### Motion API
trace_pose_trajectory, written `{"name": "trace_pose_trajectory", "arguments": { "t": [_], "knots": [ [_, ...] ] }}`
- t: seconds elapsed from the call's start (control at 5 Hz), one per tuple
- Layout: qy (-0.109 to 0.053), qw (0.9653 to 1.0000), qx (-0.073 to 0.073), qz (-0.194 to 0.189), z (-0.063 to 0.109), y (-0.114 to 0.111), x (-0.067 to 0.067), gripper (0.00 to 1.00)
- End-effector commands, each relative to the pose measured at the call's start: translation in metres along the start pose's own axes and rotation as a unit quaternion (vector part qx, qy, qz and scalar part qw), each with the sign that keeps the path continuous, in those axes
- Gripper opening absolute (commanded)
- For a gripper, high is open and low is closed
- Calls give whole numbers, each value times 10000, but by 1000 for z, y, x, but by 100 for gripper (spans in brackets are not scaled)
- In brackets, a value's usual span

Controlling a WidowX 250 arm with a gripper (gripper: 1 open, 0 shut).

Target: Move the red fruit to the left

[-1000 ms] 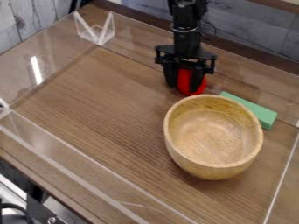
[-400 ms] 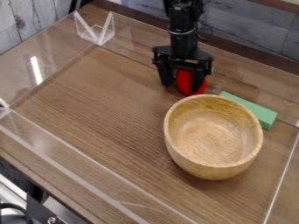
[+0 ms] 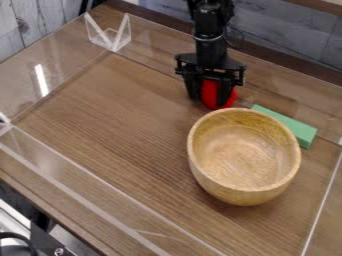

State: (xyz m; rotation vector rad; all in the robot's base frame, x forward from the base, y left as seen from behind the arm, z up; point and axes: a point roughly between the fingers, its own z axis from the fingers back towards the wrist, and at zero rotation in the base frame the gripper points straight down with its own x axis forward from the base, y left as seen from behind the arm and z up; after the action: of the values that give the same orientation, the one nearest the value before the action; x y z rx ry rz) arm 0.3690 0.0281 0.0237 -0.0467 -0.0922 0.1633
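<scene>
From my remote station I am looking across a brown wood-grain tabletop [image 3: 107, 130] ringed by a low clear acrylic wall [image 3: 40, 80]. At the far left, a small clear plastic bracket [image 3: 108, 32] is standing by the back edge of the enclosure, well apart from everything else. Toward the middle of the back, my black robot arm [image 3: 209, 25] is reaching straight down, and its black two-fingered gripper [image 3: 214, 93] is sitting low over the table with one finger on each side of the small bright red rounded toy fruit [image 3: 215, 93]. The fingers are standing just beside the fruit's flanks; I cannot tell from this angle whether they are pinching it or merely bracketing it with a sliver of space. The fruit itself is resting at table level between them, near the back of the surface and right of centre. In front of it and to the right, a round light wooden bowl [image 3: 245, 155] is sitting upright, its hollow showing nothing inside. Just behind the bowl's right rim, a flat green rectangular block [image 3: 297, 126] is lying on the table, partly hidden by the bowl.
</scene>
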Motion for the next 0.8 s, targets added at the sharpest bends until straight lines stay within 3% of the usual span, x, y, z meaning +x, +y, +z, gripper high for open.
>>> {"name": "trace_pose_trajectory", "arguments": {
  "t": [0.0, 0.2, 0.4, 0.6],
  "knots": [
    [-440, 9988, -101, 183, 30, 11, 11, 0],
    [-553, 9979, -267, 209, 51, 14, 11, 0],
    [-792, 9956, -387, 329, 82, 27, 12, 0],
    [-907, 9937, -423, 503, 102, 52, 12, 0]
  ]
}}
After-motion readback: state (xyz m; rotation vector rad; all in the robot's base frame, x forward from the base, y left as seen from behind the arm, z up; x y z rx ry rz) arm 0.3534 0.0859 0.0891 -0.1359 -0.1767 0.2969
